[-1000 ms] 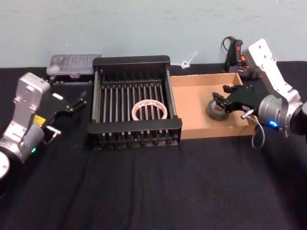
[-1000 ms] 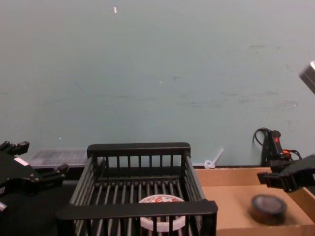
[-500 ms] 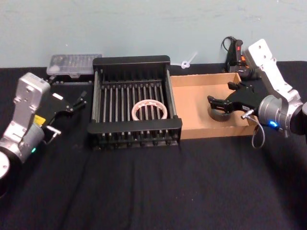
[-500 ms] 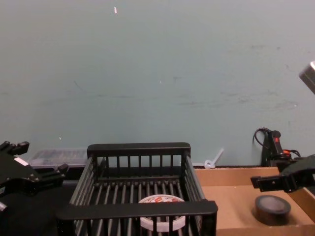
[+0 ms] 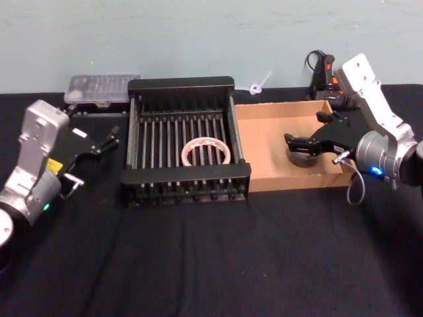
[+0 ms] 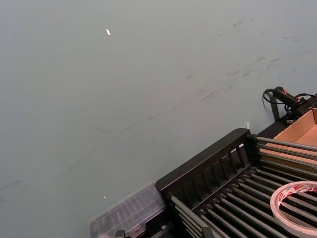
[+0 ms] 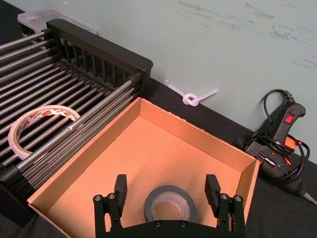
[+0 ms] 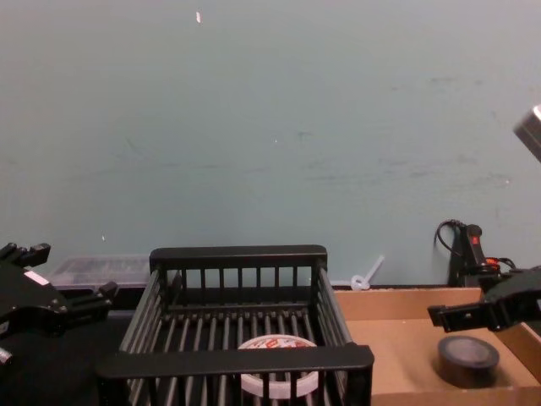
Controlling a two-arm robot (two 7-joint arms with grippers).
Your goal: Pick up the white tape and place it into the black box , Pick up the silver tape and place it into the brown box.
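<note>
- black cloth table [image 5: 211, 264] against a scuffed pale green wall [image 8: 270, 127]; a clear plastic case [image 5: 102, 88] and a black power tool [image 7: 277, 144] sit along the back edge.
- white tape [image 5: 206, 152] lies flat on the ribbed floor of the black box [image 5: 182, 84]; that half looks done to me.
- silver tape [image 7: 170, 204] lies flat on the floor of the brown box [image 5: 264, 125], near its right wall.
- right gripper [image 7: 169, 201] hangs just above the roll, jaws wide apart, nothing held.
- i judge this as the release step; next move calls for lifting the right arm straight up, clear of the cardboard walls.
- left gripper [image 5: 106, 142] parked left of the black box, jaws apart, empty.
</note>
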